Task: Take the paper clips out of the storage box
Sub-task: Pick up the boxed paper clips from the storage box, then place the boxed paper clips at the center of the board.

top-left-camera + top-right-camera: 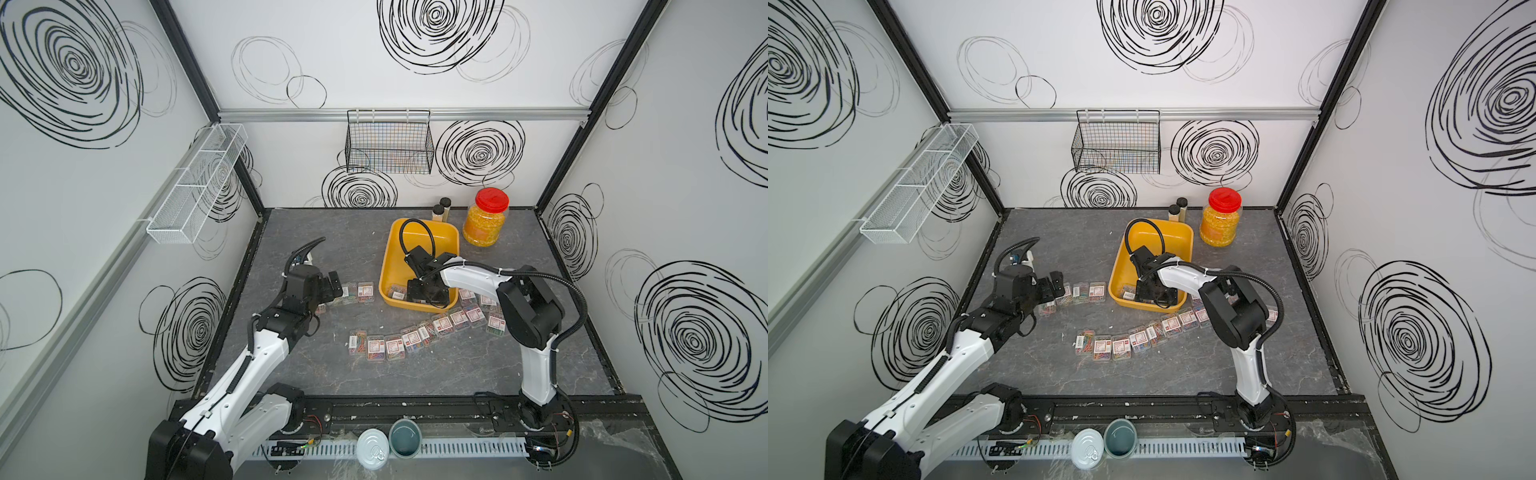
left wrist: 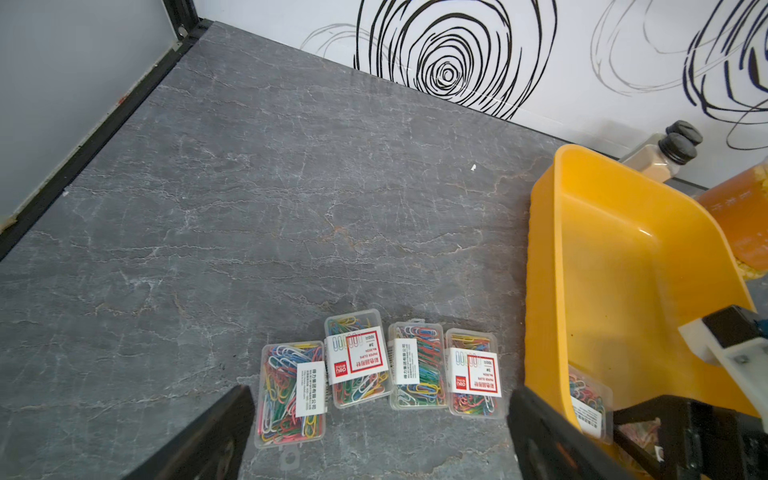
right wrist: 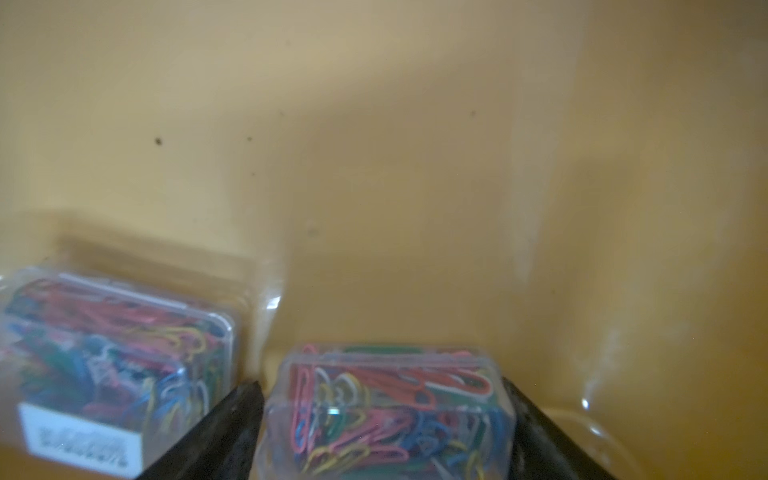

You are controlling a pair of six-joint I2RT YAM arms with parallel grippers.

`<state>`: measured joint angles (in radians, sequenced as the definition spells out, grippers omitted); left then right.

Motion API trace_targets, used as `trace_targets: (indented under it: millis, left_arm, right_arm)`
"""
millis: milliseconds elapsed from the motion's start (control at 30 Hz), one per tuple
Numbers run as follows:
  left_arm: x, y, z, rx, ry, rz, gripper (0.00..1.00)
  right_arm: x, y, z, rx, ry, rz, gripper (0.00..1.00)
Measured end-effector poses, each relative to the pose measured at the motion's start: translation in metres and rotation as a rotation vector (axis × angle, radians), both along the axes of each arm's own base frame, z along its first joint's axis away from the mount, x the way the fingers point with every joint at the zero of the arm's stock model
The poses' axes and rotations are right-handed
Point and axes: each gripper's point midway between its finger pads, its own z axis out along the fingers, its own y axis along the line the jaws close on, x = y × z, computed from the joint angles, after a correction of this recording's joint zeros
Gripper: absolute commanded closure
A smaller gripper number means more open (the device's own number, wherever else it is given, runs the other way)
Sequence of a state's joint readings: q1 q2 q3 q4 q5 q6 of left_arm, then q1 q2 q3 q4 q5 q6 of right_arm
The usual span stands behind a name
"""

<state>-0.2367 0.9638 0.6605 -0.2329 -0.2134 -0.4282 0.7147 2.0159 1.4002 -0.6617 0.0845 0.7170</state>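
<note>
The yellow storage box (image 1: 385, 262) (image 1: 1116, 266) stands at the middle back of the table. My right gripper (image 1: 428, 291) (image 3: 380, 386) reaches into its near end. It is shut on a clear case of paper clips (image 3: 386, 411), with a finger against each side. Another case (image 3: 112, 353) (image 1: 397, 293) lies beside it in the box. My left gripper (image 1: 334, 286) (image 2: 380, 392) hovers open with nothing held, just short of a row of several cases (image 2: 374, 370) (image 1: 357, 293) on the table. A curved line of several more cases (image 1: 415, 336) (image 1: 1142, 338) lies in front of the box.
A red-lidded jar of yellow grains (image 1: 486, 220) and two black-capped bottles (image 1: 441, 208) stand behind the box. A black wire basket (image 1: 388, 141) hangs on the back wall and a white mesh shelf (image 1: 195, 183) on the left wall. A tin (image 1: 372, 449) and a cup (image 1: 405, 436) sit at the front edge.
</note>
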Motion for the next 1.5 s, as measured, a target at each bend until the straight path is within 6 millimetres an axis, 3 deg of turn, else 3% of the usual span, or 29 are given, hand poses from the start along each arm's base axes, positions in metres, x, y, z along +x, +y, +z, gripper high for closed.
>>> trace_targets:
  millis: [67, 300, 533, 633, 767, 900, 1000, 1067, 1233, 1333, 1500]
  left_arm:
    - [0.001, 0.004, 0.0, 0.003, 0.0, 0.002, 0.01]
    - [0.004, 0.009, -0.002, -0.006, 0.006, 0.002, 0.02]
    - [0.009, 0.009, -0.01, -0.04, 0.026, 0.015, 0.03]
    - [0.01, 0.009, -0.011, -0.048, 0.027, 0.022, 0.03]
    - [0.013, 0.01, -0.005, -0.049, 0.0, 0.03, 0.03]
    - [0.01, 0.012, 0.003, -0.051, -0.038, 0.037, 0.03]
    - [0.005, 0.014, 0.004, -0.053, -0.053, 0.039, 0.03]
    - [0.0, 0.014, 0.003, -0.055, -0.058, 0.039, 0.03]
    - [-0.012, 0.016, 0.004, -0.059, -0.082, 0.039, 0.03]
    - [-0.018, 0.018, 0.006, -0.061, -0.097, 0.039, 0.03]
    - [-0.023, 0.018, 0.007, -0.065, -0.105, 0.039, 0.03]
  right_arm:
    - [0.002, 0.002, 0.0, 0.003, -0.002, -0.01, 0.14]
    - [0.012, 0.008, 0.001, 0.0, -0.022, -0.018, 0.36]
    - [0.013, 0.006, 0.009, -0.03, -0.028, 0.055, 0.42]
    - [0.014, 0.006, 0.029, -0.044, -0.069, 0.125, 0.43]
    - [0.01, 0.011, 0.083, -0.02, -0.191, 0.248, 0.42]
    - [-0.024, 0.017, 0.135, 0.003, -0.335, 0.421, 0.38]
    - [-0.066, 0.026, 0.146, -0.013, -0.395, 0.608, 0.43]
    - [-0.095, 0.035, 0.139, -0.03, -0.406, 0.756, 0.45]
    - [-0.158, 0.042, 0.097, -0.102, -0.364, 1.08, 0.45]
    - [-0.166, 0.038, 0.086, -0.132, -0.349, 1.168, 0.44]
    - [-0.175, 0.049, 0.072, -0.186, -0.36, 1.3, 0.44]
